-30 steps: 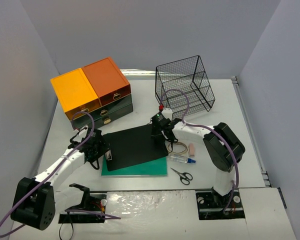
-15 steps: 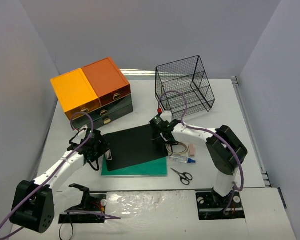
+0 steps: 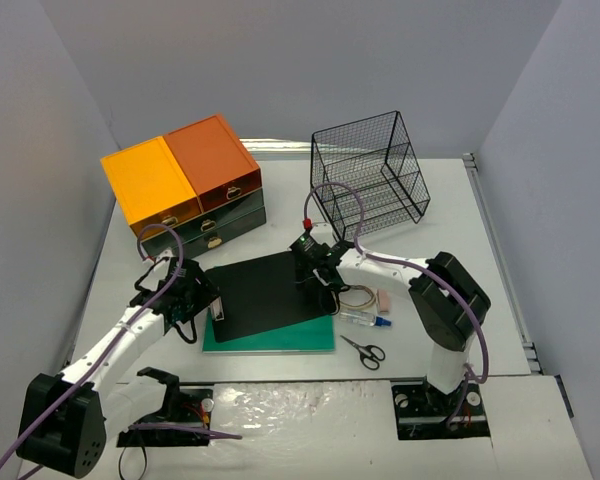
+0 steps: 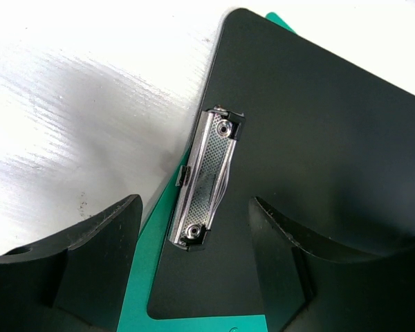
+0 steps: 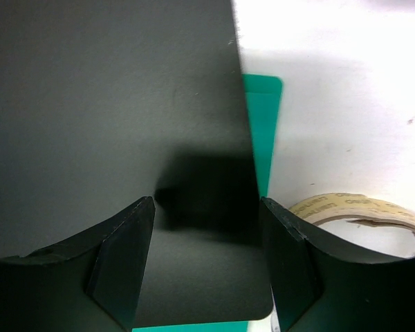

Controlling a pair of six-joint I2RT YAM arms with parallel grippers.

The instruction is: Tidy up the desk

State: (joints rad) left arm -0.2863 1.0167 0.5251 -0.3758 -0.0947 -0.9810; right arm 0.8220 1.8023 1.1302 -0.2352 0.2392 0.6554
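Desk (image 3: 450, 215): large, flat, matte white; level

Black clipboard (image 3: 265, 292) atop green board (image 3: 280, 341) — scissors (image 3: 364, 351), tape roll (image 3: 358, 297) just right; wire basket (image 3: 370, 180), drawer unit (image 3: 185, 190) behind.

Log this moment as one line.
left gripper: open, over clip of clipboard | right gripper: open, over clipboard's right edge | nothing held

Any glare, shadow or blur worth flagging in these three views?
Top external: streaky glare on the desk near the arm bases. Left wrist: desk overexposed, metal clip crisp. Right wrist: a shadow darkens the black clipboard; tape roll slightly soft.
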